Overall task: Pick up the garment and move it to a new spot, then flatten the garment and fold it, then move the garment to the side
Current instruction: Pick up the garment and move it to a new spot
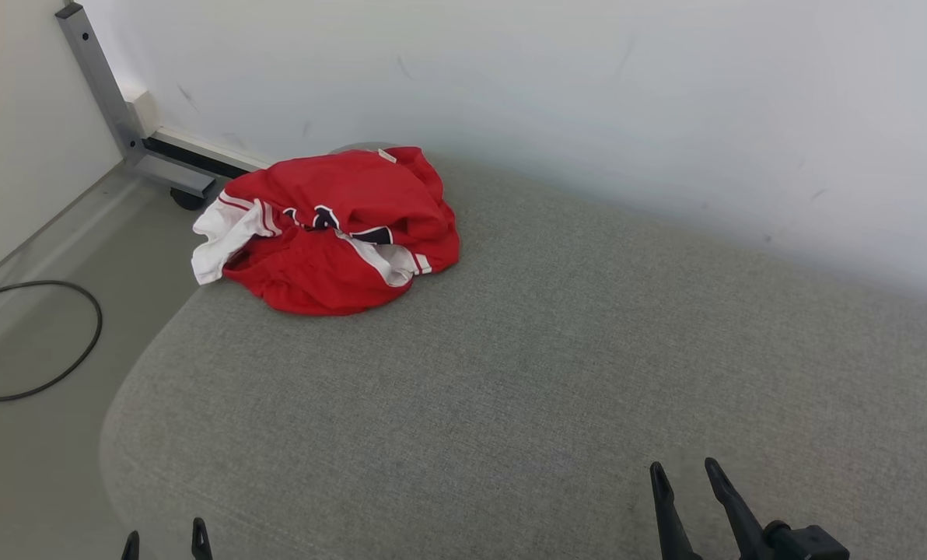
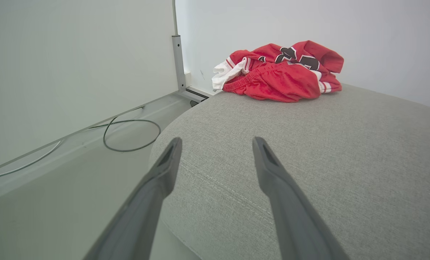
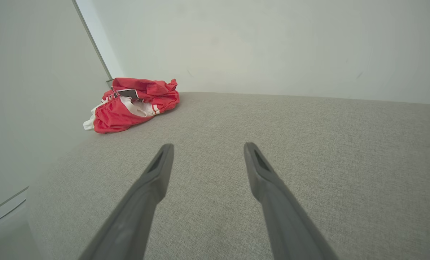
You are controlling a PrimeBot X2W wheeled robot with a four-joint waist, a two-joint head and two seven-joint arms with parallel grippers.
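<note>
We're seeing the crumpled red garment (image 1: 327,229) lying at the far left corner of the cushion (image 1: 526,373); left gripper (image 1: 165,530) and right gripper (image 1: 685,465) are hanging spread wide, gripping nothing.

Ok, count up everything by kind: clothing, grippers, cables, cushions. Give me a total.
Garments: 1, the red garment, crumpled in a heap.
Grippers: 2, left gripper and right gripper, both open and empty.
Cables: 1, the black cable, lying in a loop.
Cushions: 1, the grey cushion.
Total: 5.
</note>
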